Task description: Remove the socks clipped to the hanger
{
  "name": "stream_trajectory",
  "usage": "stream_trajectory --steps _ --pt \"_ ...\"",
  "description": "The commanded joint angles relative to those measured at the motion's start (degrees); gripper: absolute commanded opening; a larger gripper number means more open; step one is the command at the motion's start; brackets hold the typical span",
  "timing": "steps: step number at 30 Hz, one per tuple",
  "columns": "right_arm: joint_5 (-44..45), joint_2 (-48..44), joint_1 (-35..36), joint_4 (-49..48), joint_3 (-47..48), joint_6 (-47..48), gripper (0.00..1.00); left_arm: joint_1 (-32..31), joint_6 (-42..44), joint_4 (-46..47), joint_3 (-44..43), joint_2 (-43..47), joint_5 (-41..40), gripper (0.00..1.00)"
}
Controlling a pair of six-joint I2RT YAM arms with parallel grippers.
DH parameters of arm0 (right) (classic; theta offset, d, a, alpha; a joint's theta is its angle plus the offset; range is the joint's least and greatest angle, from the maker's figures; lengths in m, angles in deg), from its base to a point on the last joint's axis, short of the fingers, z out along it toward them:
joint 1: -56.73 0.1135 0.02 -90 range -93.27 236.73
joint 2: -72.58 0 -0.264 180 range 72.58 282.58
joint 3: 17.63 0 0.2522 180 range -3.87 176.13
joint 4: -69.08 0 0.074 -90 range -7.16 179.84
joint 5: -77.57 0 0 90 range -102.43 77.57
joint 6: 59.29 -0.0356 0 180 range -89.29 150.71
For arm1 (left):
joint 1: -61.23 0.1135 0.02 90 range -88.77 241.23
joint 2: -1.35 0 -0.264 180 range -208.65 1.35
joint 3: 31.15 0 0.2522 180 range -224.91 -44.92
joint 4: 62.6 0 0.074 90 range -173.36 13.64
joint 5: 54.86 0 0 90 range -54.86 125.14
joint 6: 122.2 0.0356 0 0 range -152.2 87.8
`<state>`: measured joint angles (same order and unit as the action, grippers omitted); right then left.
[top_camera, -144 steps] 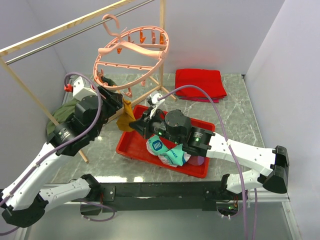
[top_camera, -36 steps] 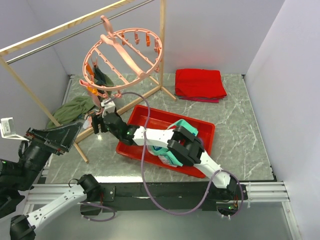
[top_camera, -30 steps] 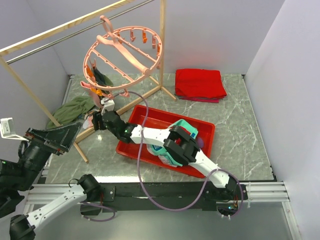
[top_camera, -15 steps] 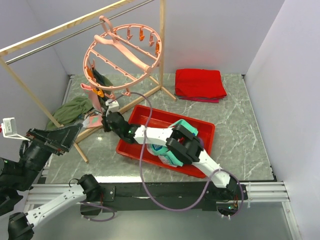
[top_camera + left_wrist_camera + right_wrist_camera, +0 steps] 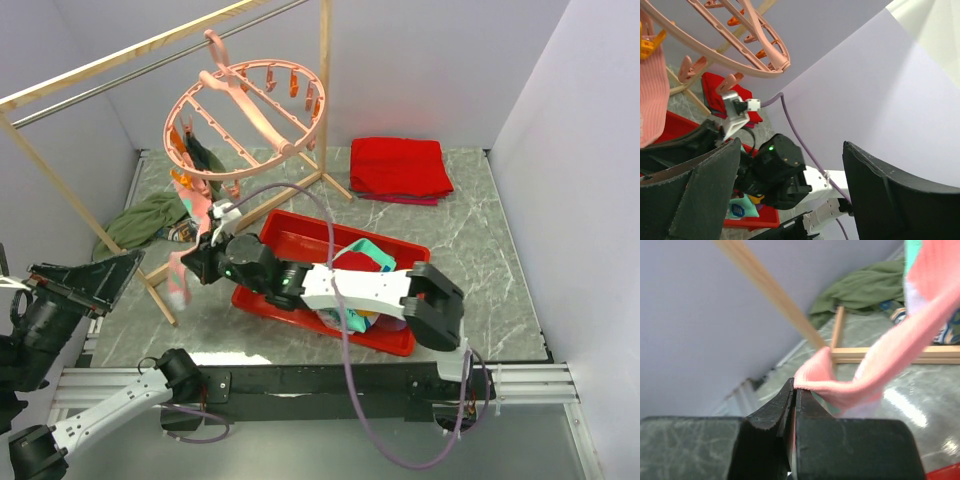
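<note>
At the far left the left gripper (image 5: 792, 146) hung idle and clear of the work, its two dark fingers spread wide with nothing between them, looking across at the other arm. A heap of green cloth (image 5: 145, 215) lay on the marble floor behind the wooden rack (image 5: 150, 285). Just right of it the step in hand showed: a pink sock (image 5: 880, 360) ran taut from a clip on the low left rim of the hanger (image 5: 255, 108) down to the right gripper (image 5: 794, 390), whose jaws were pressed fully together partway along the sock, a fold of pink fabric bulging just above the tips. The sock's top end looked still caught in its clip, so I judged the pull to be under way but the release not yet won. The next move called for a steady draw down and away from the ring until the clip let go, without dragging the whole hanger along its bar, then a carry to the red tray (image 5: 300, 225), where a teal sock (image 5: 368, 255) and others already lay. A dark green sock (image 5: 205, 155) hung on the ring beside the pink one, so more remained. A folded red cloth (image 5: 400, 165) sat well apart at the far right
</note>
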<state>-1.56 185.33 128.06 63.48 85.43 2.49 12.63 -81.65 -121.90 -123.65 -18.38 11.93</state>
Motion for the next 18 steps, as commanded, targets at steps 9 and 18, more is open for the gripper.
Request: stream_trajectory --steps 9,18 --pt "-12.8 -17.6 0.4 11.8 -14.1 -9.9 0.02 -0.5 -2.9 -2.8 0.5 -4.0 0.2 0.86" --pt "-19.3 -31.2 0.2 15.5 -23.0 -6.1 0.06 -0.5 -4.1 2.5 4.9 -7.0 0.9 0.85"
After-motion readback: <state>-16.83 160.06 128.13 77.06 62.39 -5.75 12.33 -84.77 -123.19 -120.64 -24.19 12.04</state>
